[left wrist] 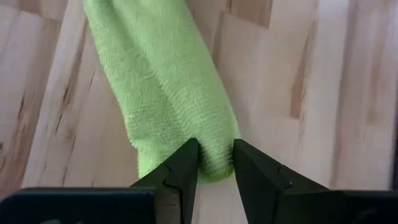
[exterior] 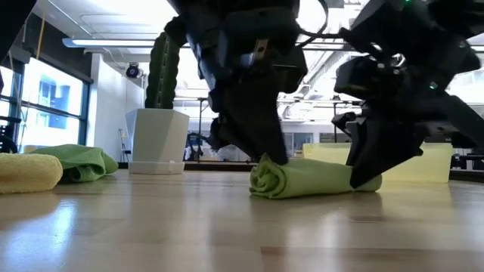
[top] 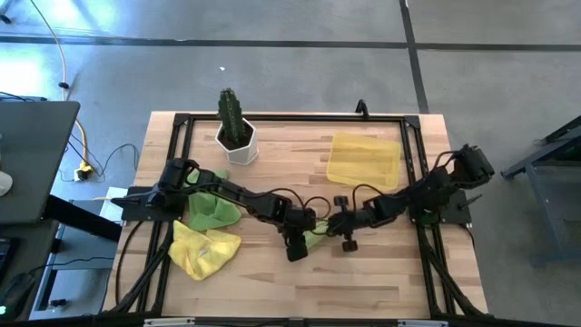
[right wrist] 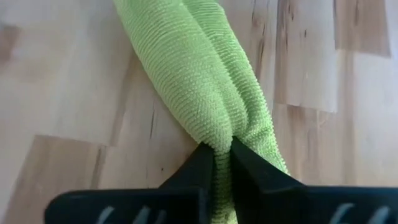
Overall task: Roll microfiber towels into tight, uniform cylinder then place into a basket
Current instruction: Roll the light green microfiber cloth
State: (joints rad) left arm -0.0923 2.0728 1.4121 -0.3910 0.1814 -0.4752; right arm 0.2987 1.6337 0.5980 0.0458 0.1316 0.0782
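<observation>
A lime green towel, already rolled into a cylinder, lies on the bench a little toward its front edge from the middle, and both arms have hold of it, one at each end. The roll's long axis runs side to side across the bench, so the two grippers face each other along it. The left gripper has its fingers part-closed around the rounded tip of one end, the cloth bulging between them. The right gripper has its fingers pinched almost together on the other end, squeezing the roll into two ridges there. In the low view the roll rests flat on the wood, with a spiral fold showing at the left gripper's end. The basket sits near the back right corner of the bench, well apart from the roll and nearer the right arm's side. Judging from this, the carry should go back and to the right, with both ends kept pinched so that the roll does not loosen. Another green towel and a yellow towel lie crumpled near the left edge, still unrolled, and a potted cactus stands toward the back edge.
</observation>
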